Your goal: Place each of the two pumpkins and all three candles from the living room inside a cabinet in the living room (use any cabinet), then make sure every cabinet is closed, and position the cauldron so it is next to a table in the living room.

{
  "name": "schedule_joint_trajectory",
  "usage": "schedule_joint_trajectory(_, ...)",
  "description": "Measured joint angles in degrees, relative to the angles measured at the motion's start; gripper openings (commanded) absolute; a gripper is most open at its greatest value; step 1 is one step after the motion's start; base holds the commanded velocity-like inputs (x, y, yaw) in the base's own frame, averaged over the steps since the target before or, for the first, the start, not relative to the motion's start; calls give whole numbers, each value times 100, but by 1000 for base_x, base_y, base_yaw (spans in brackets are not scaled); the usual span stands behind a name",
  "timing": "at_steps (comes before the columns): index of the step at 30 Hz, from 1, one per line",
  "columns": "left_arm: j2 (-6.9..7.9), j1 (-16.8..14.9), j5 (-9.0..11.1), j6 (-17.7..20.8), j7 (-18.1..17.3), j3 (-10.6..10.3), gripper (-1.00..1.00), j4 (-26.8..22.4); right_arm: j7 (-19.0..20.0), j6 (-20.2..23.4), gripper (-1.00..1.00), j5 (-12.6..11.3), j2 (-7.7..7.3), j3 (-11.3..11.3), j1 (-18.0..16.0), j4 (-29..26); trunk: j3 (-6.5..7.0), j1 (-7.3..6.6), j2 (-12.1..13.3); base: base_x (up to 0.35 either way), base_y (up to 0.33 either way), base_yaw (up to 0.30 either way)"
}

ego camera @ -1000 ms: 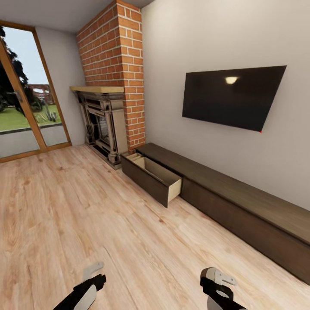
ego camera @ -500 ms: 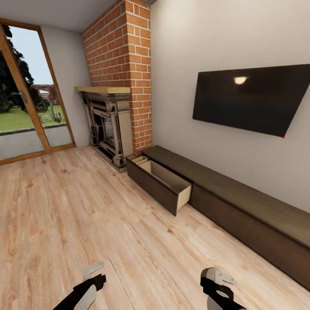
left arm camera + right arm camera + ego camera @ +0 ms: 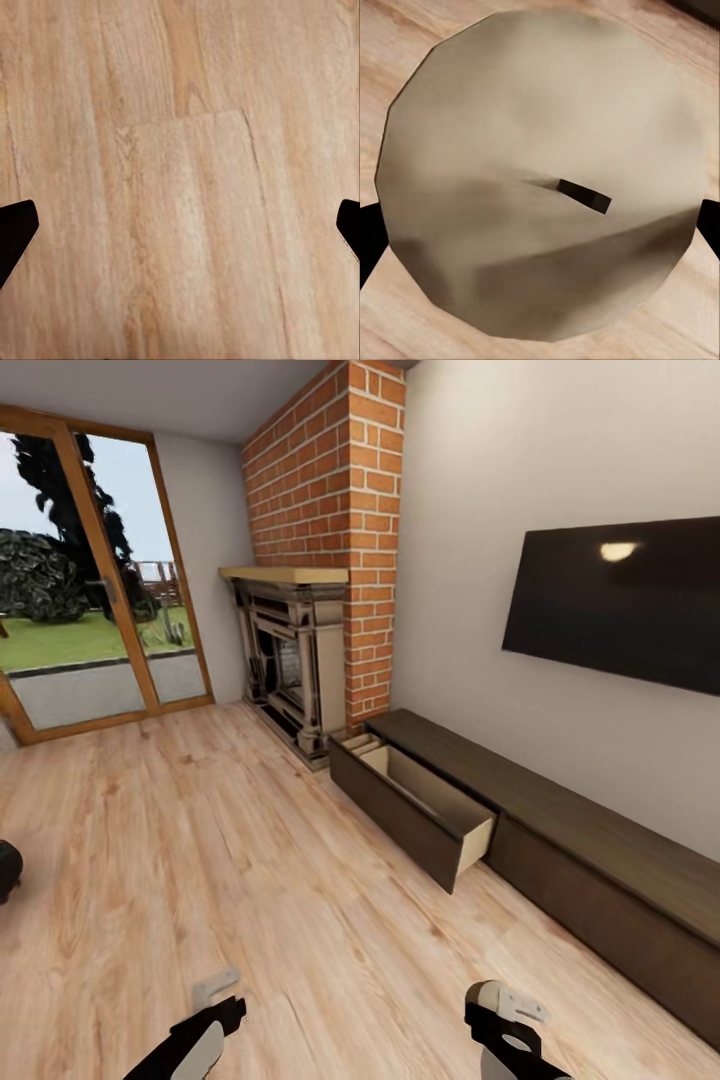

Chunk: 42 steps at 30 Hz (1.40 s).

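Note:
The long dark-brown cabinet (image 3: 600, 845) runs along the right wall under the TV. Its drawer (image 3: 415, 805) nearest the fireplace stands pulled out, and the pale wood inside looks bare. A wide beige candle (image 3: 540, 180) with a short dark wick sits between the fingers of my right gripper (image 3: 540, 232), seen from above its top; the gripper is shut on it over the floor. My left gripper (image 3: 180, 225) hangs open over bare floorboards. In the head view both grippers sit low, left gripper (image 3: 215, 1000) and right gripper (image 3: 505, 1010), well short of the cabinet.
A brick chimney with a fireplace (image 3: 295, 660) stands beyond the open drawer. A glass door (image 3: 90, 610) to the garden is at the far left. A black rounded thing (image 3: 6, 870) is cut off by the left edge. A wide wood floor (image 3: 220, 830) lies ahead.
The whole picture has slid to the right, so the camera has turned left. The black rounded thing has come into view at the left edge. Both grippers hold the same pose.

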Motion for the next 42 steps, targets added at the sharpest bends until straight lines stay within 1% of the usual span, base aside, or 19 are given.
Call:
schedule_joint_trajectory(12, 2, 0, -1, 0, -3, 0, 100, -1, 1, 0, -100, -2, -3, 1, 0, 0, 108, 0, 0, 308, 166, 3)
schedule_joint_trajectory(21, 2, 0, -7, 0, -2, 7, 100, -1, 15, 3, -100, -5, -3, -3, 1, -1, 116, 1, 0, 277, 229, -20)
schedule_joint_trajectory(34, 59, -2, 70, 19, -34, 50, 100, -45, 18, 3, -100, 4, -4, 4, 2, -4, 117, 1, 0, 221, 272, -268)
schedule_joint_trajectory(42, 71, -2, 78, 35, -43, 53, 100, -68, 17, 1, -100, 1, -4, 2, 1, -3, 117, 0, 0, 305, 119, -289)
